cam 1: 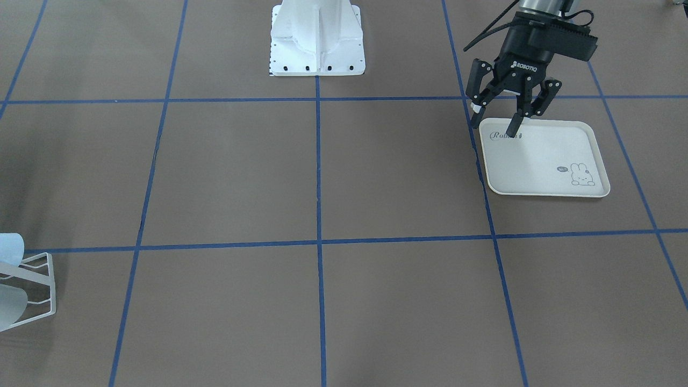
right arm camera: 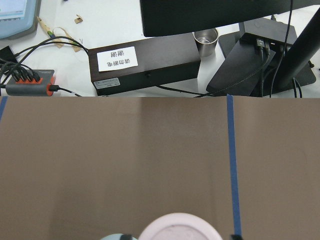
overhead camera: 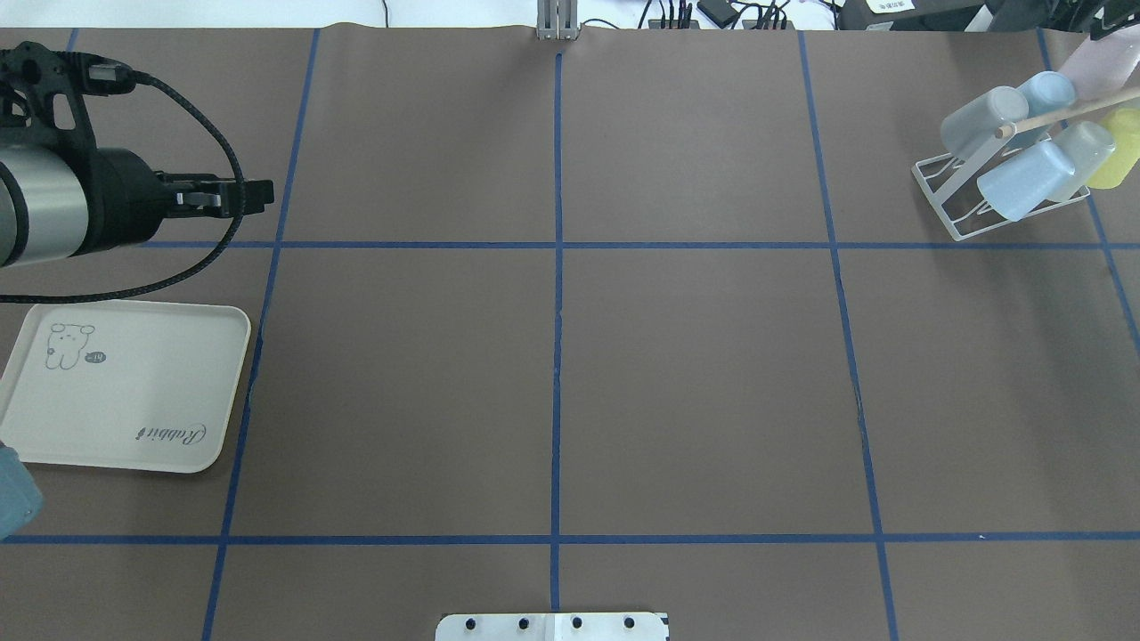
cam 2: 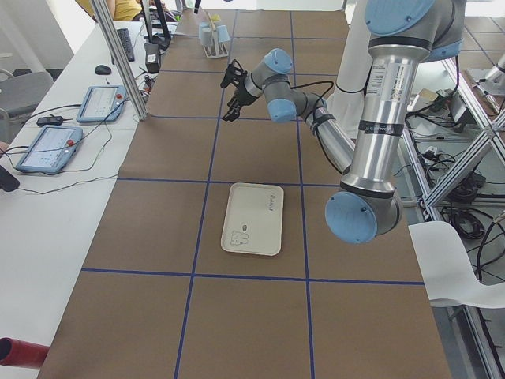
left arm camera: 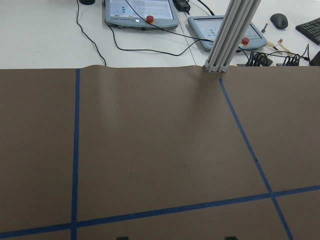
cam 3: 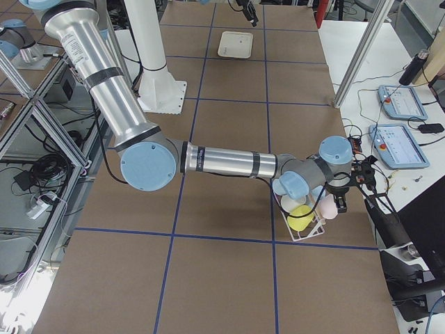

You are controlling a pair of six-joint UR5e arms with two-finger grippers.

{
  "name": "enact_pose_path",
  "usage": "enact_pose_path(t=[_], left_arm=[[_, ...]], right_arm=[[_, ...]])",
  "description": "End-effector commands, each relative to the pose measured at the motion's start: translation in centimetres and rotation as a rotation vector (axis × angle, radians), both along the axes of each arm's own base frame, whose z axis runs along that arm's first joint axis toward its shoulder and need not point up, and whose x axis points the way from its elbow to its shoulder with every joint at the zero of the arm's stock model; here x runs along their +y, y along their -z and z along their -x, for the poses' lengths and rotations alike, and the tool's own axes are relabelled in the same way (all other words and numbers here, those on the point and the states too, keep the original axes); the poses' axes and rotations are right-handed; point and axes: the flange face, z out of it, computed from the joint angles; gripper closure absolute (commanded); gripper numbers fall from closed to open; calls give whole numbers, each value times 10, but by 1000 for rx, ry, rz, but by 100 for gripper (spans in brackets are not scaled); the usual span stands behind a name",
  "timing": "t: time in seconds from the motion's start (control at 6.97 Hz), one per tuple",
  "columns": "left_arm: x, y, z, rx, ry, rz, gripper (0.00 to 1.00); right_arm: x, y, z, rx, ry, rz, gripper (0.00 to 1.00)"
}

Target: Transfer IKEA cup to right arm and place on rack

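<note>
Rack (cam 1: 52,285), rabbit tray (cam 1: 537,166), left pincer (cam 1: 494,127) spread

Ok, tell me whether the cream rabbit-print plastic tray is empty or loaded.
Empty. The cream rabbit-print tray shows only its bare printed surface in the overhead and front-facing views; nothing rests on it.

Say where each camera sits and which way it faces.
Front-facing: across the table, facing the base; left gripper, tray.
Overhead: behind robot, looking down; left arm, rack.
Exterior left: table's left end; left arm nearest.
Exterior right: right end; right arm reaches rack.
Left wrist: looks along table.
Right wrist: likewise; pale cup below.
Shared: tray, all four exterior views.
</note>
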Motion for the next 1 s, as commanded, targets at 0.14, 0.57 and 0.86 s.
enact_pose_path(t=[0.14, 0.57, 0.86], left_arm=[[4, -1, 2, -11, -69, -20, 31], [-22, -51, 89, -244, -194, -170, 31], [-41, -125, 173, -283, -327, -138, 27]], right_arm=[[9, 4, -3, 6, -12, -18, 0], [92, 30, -40, -95, 6, -23, 0], [181, -1, -51, -171, 70, 45, 0]])
